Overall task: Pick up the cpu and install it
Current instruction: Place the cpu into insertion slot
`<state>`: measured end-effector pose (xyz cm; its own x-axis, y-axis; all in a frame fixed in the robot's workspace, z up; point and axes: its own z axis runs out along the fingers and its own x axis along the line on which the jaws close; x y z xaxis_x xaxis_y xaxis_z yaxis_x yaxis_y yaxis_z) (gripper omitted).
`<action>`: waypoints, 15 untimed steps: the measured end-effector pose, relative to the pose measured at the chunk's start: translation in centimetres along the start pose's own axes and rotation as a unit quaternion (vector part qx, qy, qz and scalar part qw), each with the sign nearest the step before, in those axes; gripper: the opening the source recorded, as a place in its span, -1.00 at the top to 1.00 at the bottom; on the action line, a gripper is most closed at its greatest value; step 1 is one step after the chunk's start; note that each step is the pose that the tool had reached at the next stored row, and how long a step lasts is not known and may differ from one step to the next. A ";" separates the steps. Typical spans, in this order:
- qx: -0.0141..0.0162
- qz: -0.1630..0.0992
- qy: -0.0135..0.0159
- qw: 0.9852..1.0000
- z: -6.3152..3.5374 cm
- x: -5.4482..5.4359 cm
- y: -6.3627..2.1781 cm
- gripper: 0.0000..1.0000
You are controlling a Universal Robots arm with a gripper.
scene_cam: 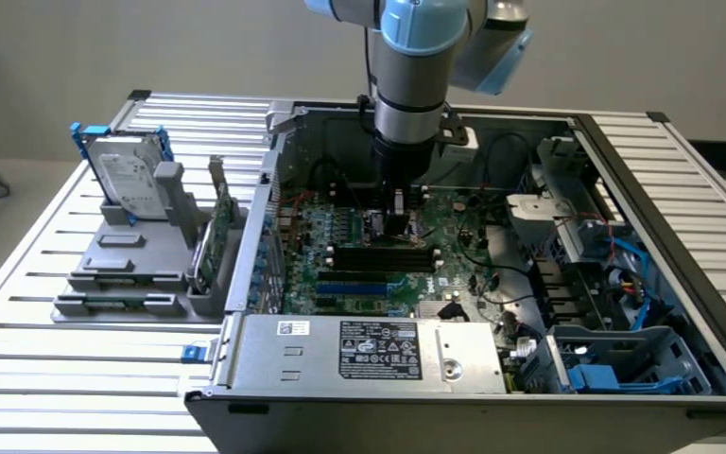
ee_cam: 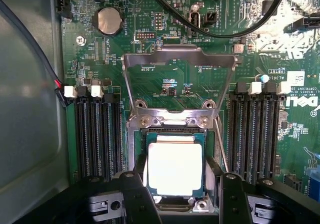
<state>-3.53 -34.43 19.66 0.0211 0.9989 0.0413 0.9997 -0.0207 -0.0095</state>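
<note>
Arm: We see the blue-and-grey arm [scene_cam: 414,85] reaching straight down from twelve o'clock of the exterior view into the open computer case [scene_cam: 665,180].
Gripper: The gripper [scene_cam: 395,216] stands low over the green motherboard [scene_cam: 464,241], near the middle of the case interior.
Fingers: In the wrist view the two black fingers [ee_cam: 134,199] flank the cpu. The pale pads at their tips sit against two opposite edges of the chip, so we read them as closed on the cpu.
Cpu: The cpu [ee_cam: 175,166], with a bright silver top and a greenish rim, lies flat between the fingertips, within the socket's outline. We cannot tell whether it rests fully in the socket or sits a shade above it.
Socket: The metal-framed socket [ee_cam: 172,120] sits on the green board between two banks of memory slots.
Load plate: The silver load plate [ee_cam: 180,59] stands raised and open, hinged at the socket's edge and clear of the cpu.
Memory slots: The black slots [ee_cam: 97,134] with white latches run along both sides of the socket.
Coin battery: The round silver cell [ee_cam: 109,20] sits on the board, well apart from the socket.
Hard drive: The silver hard drive [scene_cam: 129,170] in its blue frame stands upright on a grey fixture [scene_cam: 124,270], at nine o'clock of the case in the exterior view. It is well apart from the gripper.
Table: The slatted metal table [scene_cam: 35,378] carries both the fixture and the case.
Power supply: A silver labelled box [scene_cam: 363,350] fills the case's six o'clock edge in the exterior view.
</note>
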 end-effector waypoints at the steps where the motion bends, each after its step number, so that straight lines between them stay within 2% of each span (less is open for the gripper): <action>1: 0.000 0.000 0.000 1.000 0.02 0.0 0.01 -0.07; 15: 0.000 0.000 0.000 1.000 0.10 0.1 0.01 -0.07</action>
<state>-3.52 -34.33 19.57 0.0218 0.9989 0.0411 0.9997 -0.0215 -0.0094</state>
